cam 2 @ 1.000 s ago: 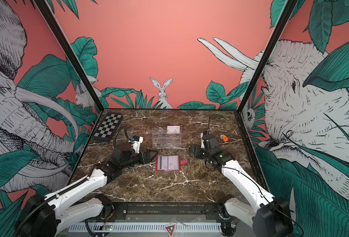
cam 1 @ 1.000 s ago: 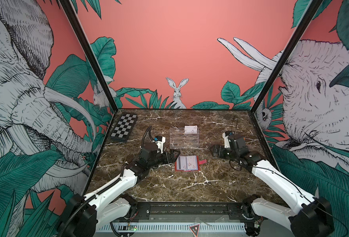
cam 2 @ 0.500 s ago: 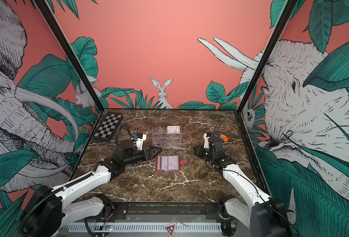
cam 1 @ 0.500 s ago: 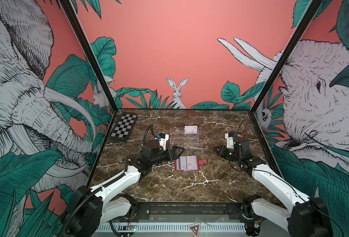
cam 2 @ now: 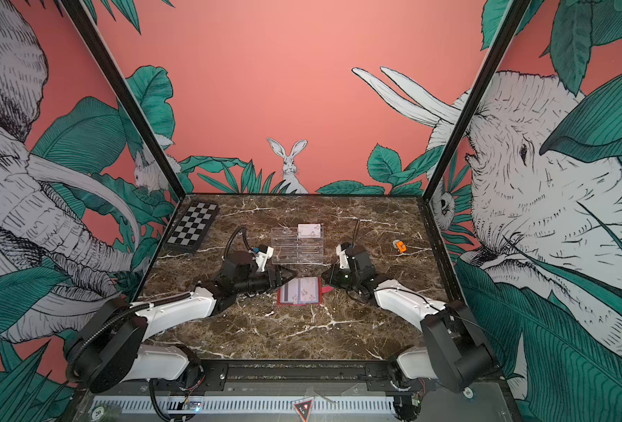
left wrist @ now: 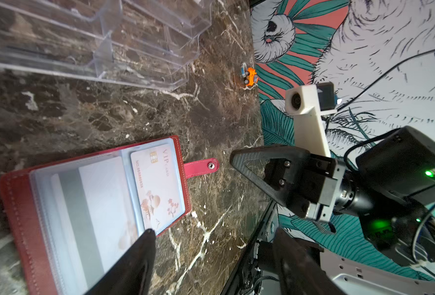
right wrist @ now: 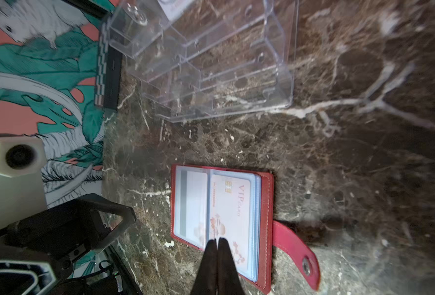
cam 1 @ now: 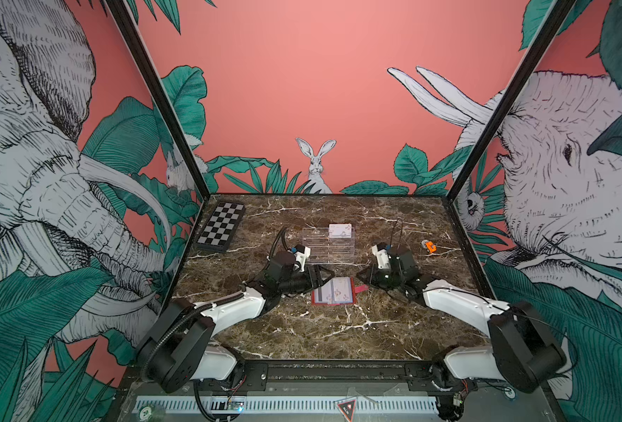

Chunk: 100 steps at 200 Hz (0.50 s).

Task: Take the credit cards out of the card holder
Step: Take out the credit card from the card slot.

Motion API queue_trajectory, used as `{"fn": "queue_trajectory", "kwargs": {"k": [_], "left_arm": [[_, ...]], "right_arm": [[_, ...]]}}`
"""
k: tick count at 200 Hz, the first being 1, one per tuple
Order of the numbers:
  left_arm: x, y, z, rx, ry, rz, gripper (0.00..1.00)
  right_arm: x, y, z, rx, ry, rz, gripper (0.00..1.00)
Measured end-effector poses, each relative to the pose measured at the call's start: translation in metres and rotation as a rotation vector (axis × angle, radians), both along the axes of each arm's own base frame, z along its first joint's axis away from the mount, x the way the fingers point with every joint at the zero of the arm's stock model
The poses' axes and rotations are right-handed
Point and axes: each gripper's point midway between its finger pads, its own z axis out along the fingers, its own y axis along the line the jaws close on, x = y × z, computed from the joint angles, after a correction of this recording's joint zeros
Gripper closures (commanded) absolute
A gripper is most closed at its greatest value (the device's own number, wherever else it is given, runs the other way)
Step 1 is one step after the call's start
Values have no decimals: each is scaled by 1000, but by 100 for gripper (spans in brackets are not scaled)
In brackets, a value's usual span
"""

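obstacle: acrylic rack (cam 1: 327, 247) behind card holder (cam 1: 333, 291) | free: bare marble (cam 1: 338, 330) in front — open

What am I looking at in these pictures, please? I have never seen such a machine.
Two robot arms work at a marble table. Two pictures look down from one two-eyed camera overhead; two come from cameras on the arms' wrists. On the table lie an open red card holder with credit cards in its sleeves, a clear rack holding one card, a checkered board and a small orange toy. The left gripper is open at the holder's edge. The right gripper is shut near it; neither holds anything.
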Motion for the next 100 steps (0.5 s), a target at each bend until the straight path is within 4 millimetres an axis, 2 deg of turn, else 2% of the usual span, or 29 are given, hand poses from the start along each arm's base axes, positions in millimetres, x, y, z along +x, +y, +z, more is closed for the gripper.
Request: {"fn": "queue_trajectory", "kwargs": {"k": [36, 65, 100], "left_arm": [[-6, -9, -21, 11, 74, -18, 29], [-7, -12, -30, 10, 110, -16, 32], [-6, -15, -35, 2, 131, -15, 36]], "right_arm": [[4, 20, -11, -35, 6, 50, 100], [2, 19, -31, -66, 51, 52, 100], [1, 18, -41, -79, 73, 53, 100]]}}
